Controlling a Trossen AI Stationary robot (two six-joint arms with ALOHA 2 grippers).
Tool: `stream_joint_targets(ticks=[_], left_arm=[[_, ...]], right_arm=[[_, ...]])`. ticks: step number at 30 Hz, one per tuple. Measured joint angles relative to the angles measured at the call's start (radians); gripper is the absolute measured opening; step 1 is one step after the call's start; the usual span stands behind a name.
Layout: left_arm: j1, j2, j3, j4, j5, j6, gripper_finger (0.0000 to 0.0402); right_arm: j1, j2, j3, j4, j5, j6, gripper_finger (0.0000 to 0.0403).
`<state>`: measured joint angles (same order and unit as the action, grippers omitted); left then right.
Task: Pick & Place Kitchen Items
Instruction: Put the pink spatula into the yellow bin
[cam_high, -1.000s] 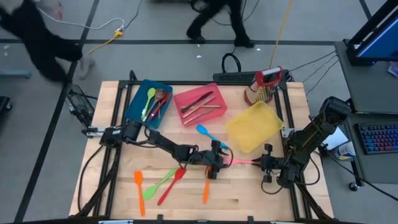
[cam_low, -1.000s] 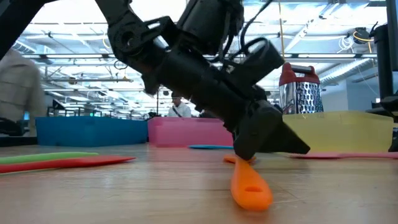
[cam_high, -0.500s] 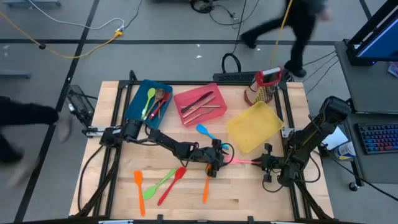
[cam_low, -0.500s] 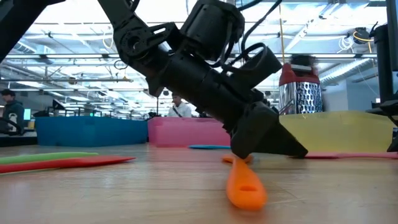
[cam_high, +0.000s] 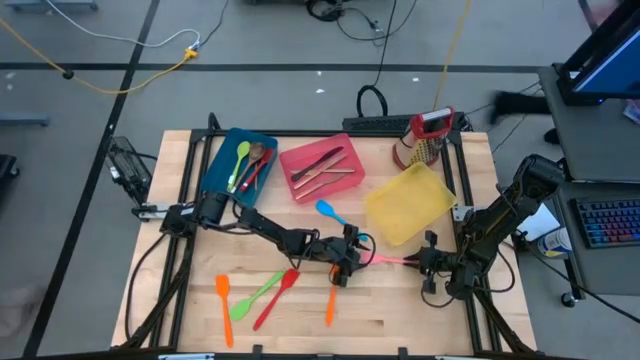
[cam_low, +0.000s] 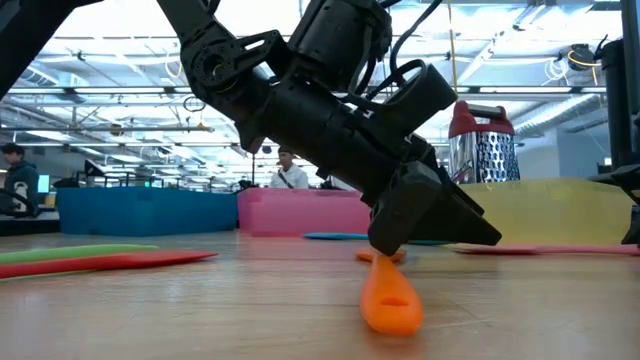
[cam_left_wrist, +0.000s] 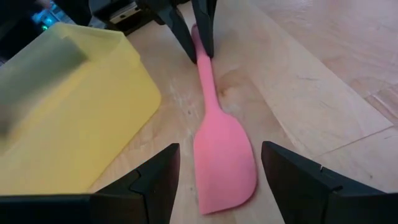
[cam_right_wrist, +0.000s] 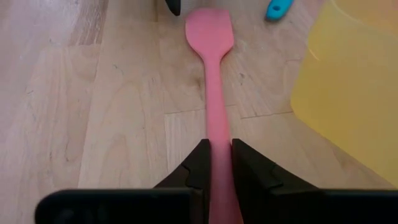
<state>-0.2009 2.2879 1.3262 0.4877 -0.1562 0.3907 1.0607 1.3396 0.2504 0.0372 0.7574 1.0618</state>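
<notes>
you've got the wooden table (cam_high: 400, 320) with the yellow bin (cam_high: 410, 205) near its right edge, and the pink spatula (cam_high: 392, 259) lies flat on the boards just in front of that bin, between the two arms. its long axis runs left-right across the table in the high view — blade toward the centre, handle end toward the right side.

expect it to be light and slim, with a soft, bendy silicone blade and a stiffer handle, so the blade would likely droop if you lift from one end. the handle is the place to hold, as it's narrow enough for the fingers.

the right gripper (cam_right_wrist: 216, 167) has its fingers pinched on the handle end. the left gripper (cam_left_wrist: 219, 177) sits at the blade end — its fingers spread wide either side of the blade, holding nothing.
</notes>
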Motion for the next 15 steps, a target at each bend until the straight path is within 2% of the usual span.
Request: stream_joint_targets(ticks=[15], left_arm=[[-0.024, 0.000, 0.000, -0.038, -0.005, 0.036, 0.0230]], right_arm=[[0.000, 0.000, 0.001, 0.008, 0.001, 0.026, 0.0038]])
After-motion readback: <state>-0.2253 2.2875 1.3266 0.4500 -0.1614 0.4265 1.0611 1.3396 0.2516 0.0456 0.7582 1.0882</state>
